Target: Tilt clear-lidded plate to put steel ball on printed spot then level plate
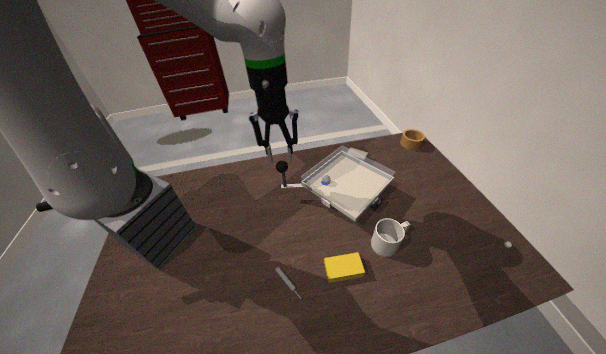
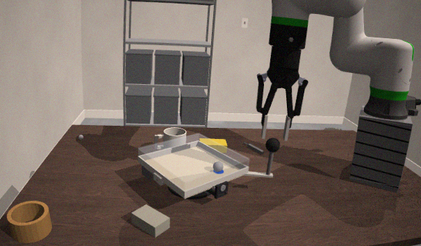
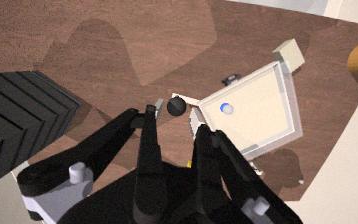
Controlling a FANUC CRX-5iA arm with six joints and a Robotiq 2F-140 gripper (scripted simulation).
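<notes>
The square clear-lidded plate [image 1: 361,192] [image 2: 180,168] [image 3: 262,107] sits on its pivot near the middle of the table and looks close to level. The steel ball [image 1: 326,179] [image 2: 218,165] [image 3: 226,107] rests on the blue printed spot [image 1: 324,183] [image 2: 219,171] near the plate's handle-side corner. A black knob [image 1: 281,166] [image 2: 272,144] [image 3: 176,105] stands on a lever fixed to the plate. My gripper [image 1: 279,154] [image 2: 274,133] [image 3: 176,109] hangs just above the knob, fingers partly open, with nothing between them.
A white mug [image 1: 387,236] [image 2: 174,135], a yellow sponge [image 1: 344,266] [image 2: 215,140] and a screwdriver [image 1: 288,282] [image 2: 253,147] lie beyond the plate. A grey block [image 2: 150,219] [image 3: 289,54] lies near one corner. A wooden ring [image 1: 412,139] [image 2: 28,216] and a small loose ball [image 1: 508,244] [image 2: 80,137] lie at the table's edges.
</notes>
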